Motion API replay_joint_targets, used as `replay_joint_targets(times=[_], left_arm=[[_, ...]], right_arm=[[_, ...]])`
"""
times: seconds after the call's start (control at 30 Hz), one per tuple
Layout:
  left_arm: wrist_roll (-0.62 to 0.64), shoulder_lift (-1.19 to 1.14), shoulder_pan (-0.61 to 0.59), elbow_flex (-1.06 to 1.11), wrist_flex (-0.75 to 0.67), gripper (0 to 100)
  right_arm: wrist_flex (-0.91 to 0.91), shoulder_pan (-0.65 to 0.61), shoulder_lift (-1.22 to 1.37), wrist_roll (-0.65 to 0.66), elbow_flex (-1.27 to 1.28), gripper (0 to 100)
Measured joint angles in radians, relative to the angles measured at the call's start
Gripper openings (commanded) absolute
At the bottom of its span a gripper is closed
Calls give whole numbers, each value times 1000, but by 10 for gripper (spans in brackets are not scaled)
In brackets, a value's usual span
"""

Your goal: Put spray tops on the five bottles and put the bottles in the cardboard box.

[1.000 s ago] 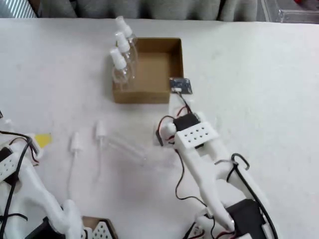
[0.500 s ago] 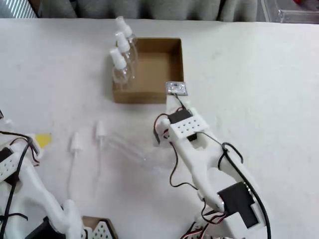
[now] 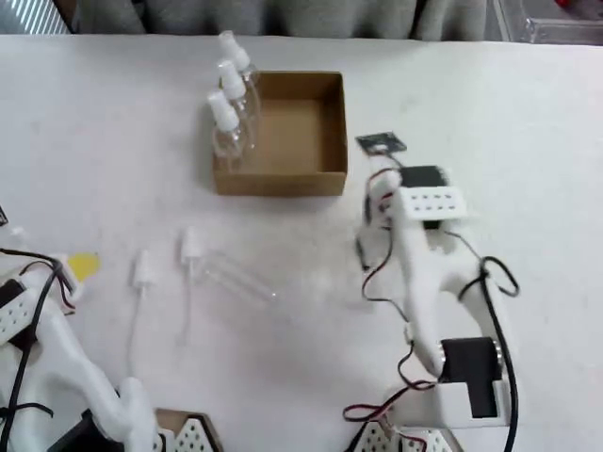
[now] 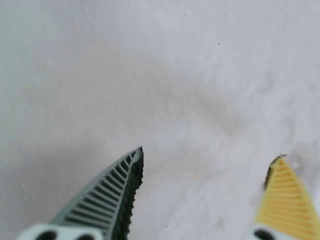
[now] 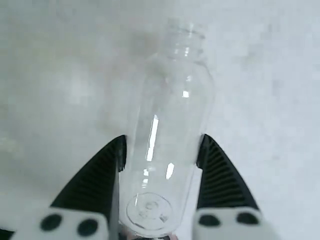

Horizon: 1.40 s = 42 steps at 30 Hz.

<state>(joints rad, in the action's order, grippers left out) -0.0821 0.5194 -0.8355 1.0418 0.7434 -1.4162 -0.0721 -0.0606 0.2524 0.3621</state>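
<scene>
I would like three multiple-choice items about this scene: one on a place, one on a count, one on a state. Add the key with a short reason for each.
1. Where do the loose spray tops lie?
A) on the table, outside the cardboard box
B) inside the box
C) on the floor

2. How many bottles wear a spray top?
A) one
B) three
C) five

3. In what state is the bottle in the right claw?
A) fitted with a sprayer
B) full of blue liquid
C) clear, with an open neck

Key:
1 A: both tops lie on the white table in front of the box.
2 B: three topped bottles stand along the box's left side.
3 C: the right wrist view shows its bare neck.
</scene>
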Motion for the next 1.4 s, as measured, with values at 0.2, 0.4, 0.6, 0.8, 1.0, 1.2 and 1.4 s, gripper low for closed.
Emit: replay_joint_targets(times=[0.2,0.4,0.6,0.8,1.0,1.2,1.4], left_arm=[[0,0,0,0,0,369],[0,0,0,0,0,369],[0,0,0,0,0,369],[0,0,0,0,0,369],[0,0,0,0,0,369],[0,0,0,0,0,369],[0,0,0,0,0,369]], right_arm=[[-20,224,-8,118,0,17],[-18,348,-114,210,98,17],[129,497,-232,272,290,25],[178,583,-235,344,344,219],[178,605,-209,353,344,276],[147,605,-207,353,287,276],[15,605,-207,315,201,208]])
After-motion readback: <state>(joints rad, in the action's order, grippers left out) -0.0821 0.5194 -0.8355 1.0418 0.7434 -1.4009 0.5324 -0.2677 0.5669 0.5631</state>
